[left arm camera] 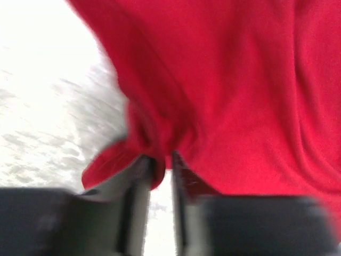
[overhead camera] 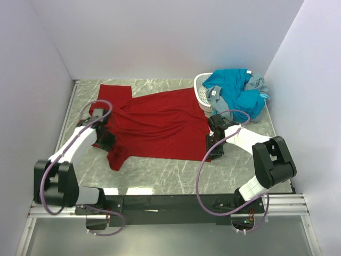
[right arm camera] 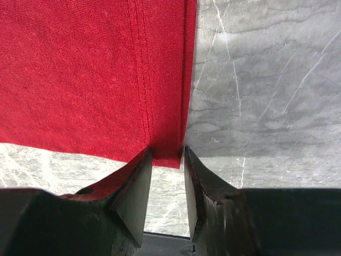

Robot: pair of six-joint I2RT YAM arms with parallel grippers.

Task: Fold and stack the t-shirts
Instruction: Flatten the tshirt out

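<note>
**Shirts: 3 in view.**
- Red shirt (overhead camera: 154,125), 1. Spread across the middle of the table (overhead camera: 176,176), lying crosswise. One sleeve points to the far left corner. The left end is rumpled and bunched around the left arm; the right end lies flatter.
- Teal shirt (overhead camera: 234,90), 1. Crumpled in a heap at the far right, draped over and out of the basket (overhead camera: 201,92). One white label (overhead camera: 214,92) shows on it.
- Grey shirt (overhead camera: 259,84), 1. Mostly buried under and behind the teal one, only its edges showing.

**Basket: 1.** White, perforated, at the far right, just beside the red shirt's right edge.

**Grippers: 2.**
- Left gripper (left arm camera: 162,160), at the red shirt's left end. Its jaws stand narrow, with a gathered fold of red cloth at the fingertips. The wrist view is smeared, so I cannot tell whether the fold is truly pinched or only resting there.
- Right gripper (right arm camera: 168,154), at the red shirt's near right corner. Its jaws are closed to a narrow gap on the hemmed corner, the double stitch line running straight up from the fingertips.

**Table: 1.** Grey marbled top, walled in white on three sides.
</note>
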